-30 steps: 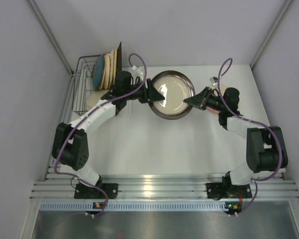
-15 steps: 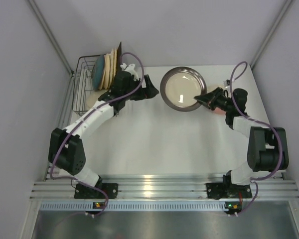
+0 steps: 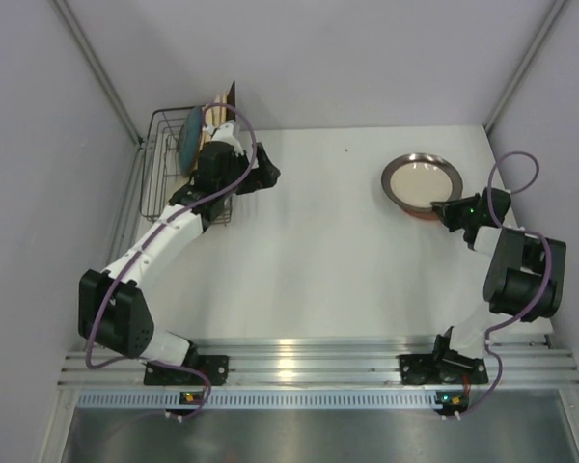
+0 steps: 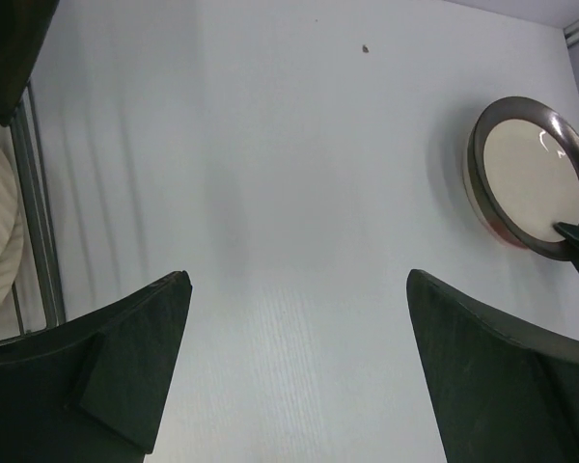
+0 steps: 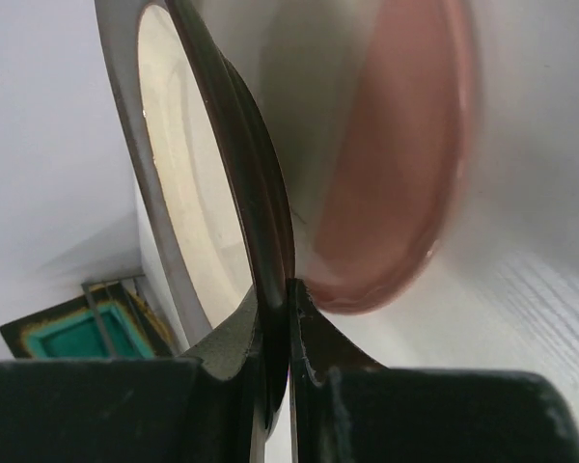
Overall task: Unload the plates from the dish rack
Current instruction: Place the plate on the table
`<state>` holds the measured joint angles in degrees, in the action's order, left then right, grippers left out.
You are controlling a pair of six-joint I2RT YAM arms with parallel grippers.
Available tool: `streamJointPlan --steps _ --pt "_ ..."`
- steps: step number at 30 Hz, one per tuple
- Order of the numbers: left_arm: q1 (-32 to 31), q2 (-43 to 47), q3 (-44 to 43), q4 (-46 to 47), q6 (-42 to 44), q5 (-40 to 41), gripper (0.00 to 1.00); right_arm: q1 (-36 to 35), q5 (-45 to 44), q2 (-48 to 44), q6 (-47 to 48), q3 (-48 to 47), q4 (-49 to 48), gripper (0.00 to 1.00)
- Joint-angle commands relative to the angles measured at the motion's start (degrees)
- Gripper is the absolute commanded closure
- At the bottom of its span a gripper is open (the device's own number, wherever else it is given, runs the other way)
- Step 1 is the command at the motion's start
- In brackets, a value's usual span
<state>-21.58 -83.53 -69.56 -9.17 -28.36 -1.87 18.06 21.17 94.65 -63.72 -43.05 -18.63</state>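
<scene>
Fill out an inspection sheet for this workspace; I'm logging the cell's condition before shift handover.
Surface: white table, finely textured.
Job's things: silver plate at far right, over a pinkish dish; teal plate and others upright in the dish rack.
Clutter: one dark speck.
Grippers: left claw open and empty beside the rack; right claw shut on the silver plate's rim.
Cables: purple cables looped along both arms.
Surroundings: grey walls, metal rail at near edge.

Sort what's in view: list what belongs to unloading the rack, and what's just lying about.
Job: dish rack; plates standing in it; silver plate, pinched at its rim by the right gripper; pinkish dish under it, likely unloaded; open left gripper.
Lying about: dark speck on the table.
</scene>
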Motion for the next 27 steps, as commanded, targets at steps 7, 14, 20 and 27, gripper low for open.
streamJointPlan --steps 7,14,20,27 --pt "3.7 5.6 2.8 0.6 0.1 -0.5 0.01 0.7 1.2 5.6 -1.3 -5.2 -9.2 1.0" --pt "4.5 5.8 2.9 0.7 0.2 -1.4 0.01 1.9 0.2 6.9 0.4 -6.0 -8.5 1.0" --pt "4.6 5.6 2.6 0.7 0.4 -1.6 0.01 3.2 -0.9 5.4 2.8 -5.3 -4.1 0.97" --pt "4.7 4.4 2.0 0.6 0.5 -2.1 0.01 4.3 0.0 4.8 4.3 -4.9 -2.5 0.47"
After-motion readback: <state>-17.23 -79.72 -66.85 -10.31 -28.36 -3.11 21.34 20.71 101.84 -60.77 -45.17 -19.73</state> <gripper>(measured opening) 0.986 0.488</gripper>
